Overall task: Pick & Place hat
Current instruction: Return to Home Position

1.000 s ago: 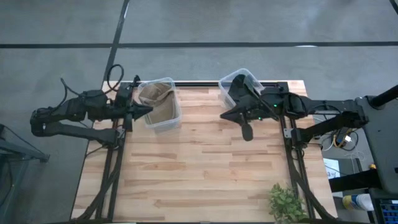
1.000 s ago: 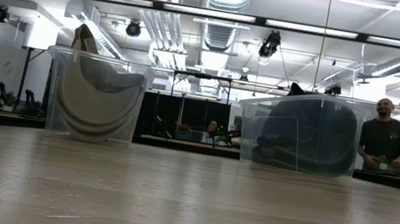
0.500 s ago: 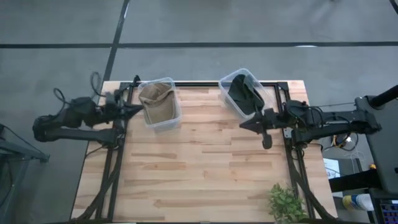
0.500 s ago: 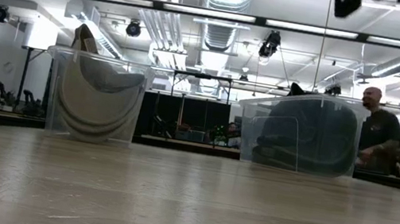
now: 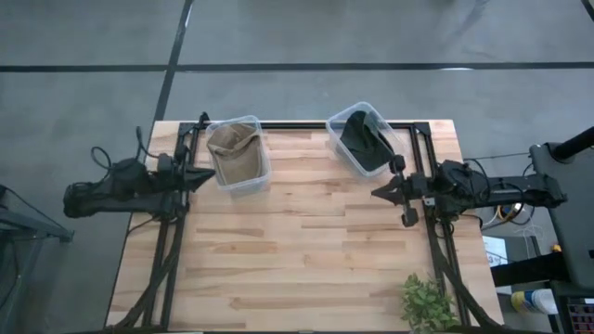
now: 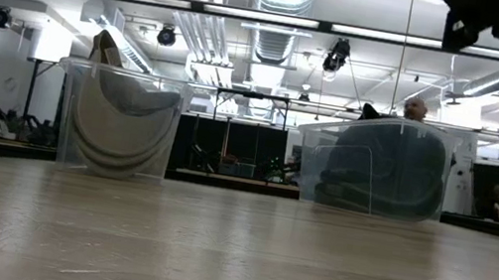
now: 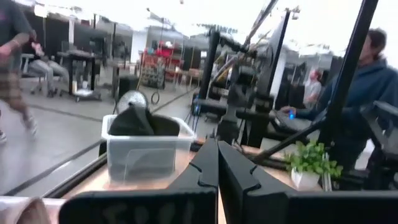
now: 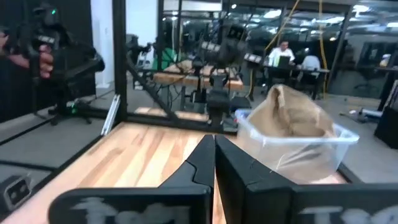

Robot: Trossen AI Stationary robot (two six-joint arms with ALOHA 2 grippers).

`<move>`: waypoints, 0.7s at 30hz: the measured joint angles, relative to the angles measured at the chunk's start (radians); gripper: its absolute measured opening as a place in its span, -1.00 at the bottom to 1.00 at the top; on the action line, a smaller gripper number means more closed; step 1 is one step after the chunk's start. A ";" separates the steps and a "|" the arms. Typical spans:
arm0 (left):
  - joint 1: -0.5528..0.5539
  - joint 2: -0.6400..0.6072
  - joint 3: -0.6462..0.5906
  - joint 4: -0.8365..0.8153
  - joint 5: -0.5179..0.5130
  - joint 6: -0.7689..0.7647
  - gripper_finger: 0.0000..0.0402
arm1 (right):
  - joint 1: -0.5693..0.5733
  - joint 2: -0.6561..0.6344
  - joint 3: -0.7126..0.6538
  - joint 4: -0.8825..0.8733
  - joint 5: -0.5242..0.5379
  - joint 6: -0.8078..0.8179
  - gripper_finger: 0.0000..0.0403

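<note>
A tan hat (image 5: 232,148) sits in a clear bin (image 5: 255,178) at the table's far left. A dark hat (image 5: 364,144) sits in a second clear bin (image 5: 344,117) at the far right; both bins stand on the table. In the low view the tan hat (image 6: 116,124) and dark hat (image 6: 385,172) fill their bins. My left gripper (image 5: 193,176) is shut, at the table's left edge just left of the tan hat's bin. My right gripper (image 5: 376,192) is shut, just nearer than the dark hat's bin. The left wrist view looks at the dark hat (image 7: 134,121), the right wrist view at the tan hat (image 8: 289,115).
A small potted plant (image 5: 427,301) stands at the table's near right corner. The black frame rails (image 5: 172,241) run along the table's left and right sides. Bare wood (image 5: 297,241) spreads across the middle and near part. People show in the room beyond.
Both arms have drawn back from the bins. My left gripper moved toward the table's left edge, away from the tan hat's bin. My right gripper moved toward the right and near edges, away from the dark hat's bin. Hats and bins stayed put.
</note>
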 joint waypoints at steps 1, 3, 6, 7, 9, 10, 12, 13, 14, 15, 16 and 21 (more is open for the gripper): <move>0.000 -0.017 -0.013 0.018 0.000 0.000 -1.00 | 0.000 -0.011 -0.017 0.001 -0.003 0.000 -0.96; 0.000 -0.048 -0.039 0.029 0.004 0.000 -1.00 | 0.001 -0.027 -0.056 0.007 -0.024 0.006 -0.96; 0.000 -0.080 -0.072 0.034 0.026 0.001 -1.00 | 0.001 -0.044 -0.114 0.077 -0.058 0.022 -0.96; 0.000 -0.091 -0.082 0.021 0.029 0.006 -1.00 | 0.001 -0.047 -0.133 0.107 -0.072 0.024 -0.96; 0.000 -0.111 -0.096 0.017 0.029 0.015 -1.00 | 0.001 -0.055 -0.170 0.148 -0.083 0.025 -0.96; 0.000 -0.119 -0.103 0.014 0.030 0.016 -1.00 | 0.001 -0.055 -0.186 0.162 -0.083 0.025 -0.96; 0.000 -0.128 -0.119 0.014 0.040 0.017 -1.00 | 0.001 -0.055 -0.212 0.180 -0.082 0.019 -0.96; 0.000 -0.132 -0.131 0.003 0.054 0.017 -1.00 | 0.001 -0.055 -0.223 0.185 -0.082 0.018 -0.96; 0.000 -0.135 -0.143 0.002 0.069 0.018 -1.00 | 0.001 -0.056 -0.235 0.187 -0.082 0.020 -0.96; 0.000 -0.138 -0.155 0.003 0.082 0.017 -1.00 | 0.001 -0.056 -0.246 0.188 -0.082 0.022 -0.96; 0.000 -0.140 -0.170 0.005 0.092 0.010 -1.00 | 0.001 -0.056 -0.257 0.188 -0.082 0.024 -0.96; 0.000 -0.149 -0.231 0.062 0.134 0.001 -1.00 | 0.001 -0.055 -0.303 0.256 -0.106 0.021 -0.96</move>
